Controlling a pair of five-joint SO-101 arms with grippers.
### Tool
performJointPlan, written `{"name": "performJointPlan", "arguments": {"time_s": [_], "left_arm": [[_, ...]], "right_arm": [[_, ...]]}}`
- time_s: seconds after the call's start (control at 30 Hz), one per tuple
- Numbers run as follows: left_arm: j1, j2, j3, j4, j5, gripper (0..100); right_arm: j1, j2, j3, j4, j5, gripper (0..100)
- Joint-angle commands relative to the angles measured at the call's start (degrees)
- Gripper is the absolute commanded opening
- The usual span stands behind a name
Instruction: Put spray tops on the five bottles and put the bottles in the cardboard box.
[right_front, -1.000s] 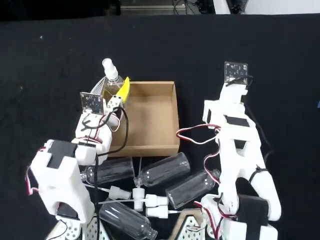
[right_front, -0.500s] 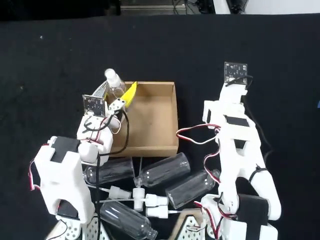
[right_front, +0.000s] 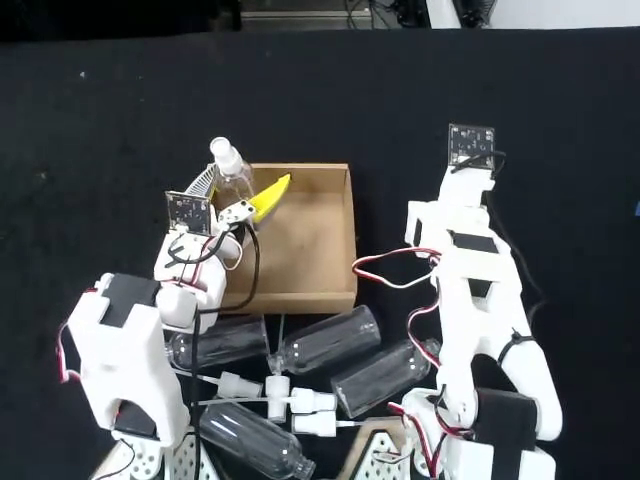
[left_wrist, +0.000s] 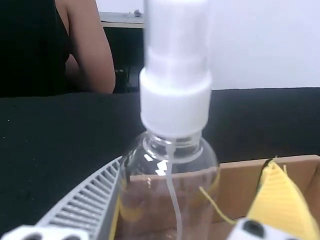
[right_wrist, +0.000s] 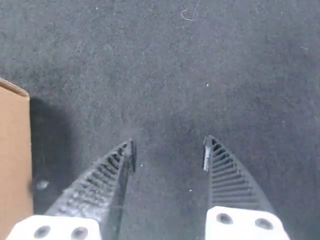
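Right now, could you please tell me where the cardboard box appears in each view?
High view: cardboard box near the centre, between the arms.
Left wrist view: its wall behind the capped bottle.
Right wrist view: its corner beside the right gripper.
Shared landmark: the black table.

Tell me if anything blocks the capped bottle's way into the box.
Nothing visible: the bottle is already inside the box, at its far left corner, between the fingers of the left gripper.

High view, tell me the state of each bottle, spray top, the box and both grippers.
Capped bottle: upright, top fitted.
Four other bottles: lying, uncapped.
Loose spray tops: lying unattached.
Cardboard box: open, capped bottle inside.
Left gripper: open around capped bottle.
Right gripper: open, empty.
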Motion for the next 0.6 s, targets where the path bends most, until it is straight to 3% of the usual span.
{"name": "performJointPlan", "arguments": {"time_s": [0.0, 0.17, 0.57], "left_arm": [[-0.04, -10.11, 4.62, -0.7, 0.0, 38], [-0.13, -22.86, 11.03, 3.43, 0.09, 38], [-0.66, -55.91, 11.12, 51.96, -0.35, 38]], "right_arm": [[0.88, -0.04, -3.3, -0.53, -0.44, 19.4], [0.88, -0.04, -3.21, -0.62, -0.44, 19.4], [0.88, 5.32, -6.02, -0.53, -0.35, 19.4]]}}
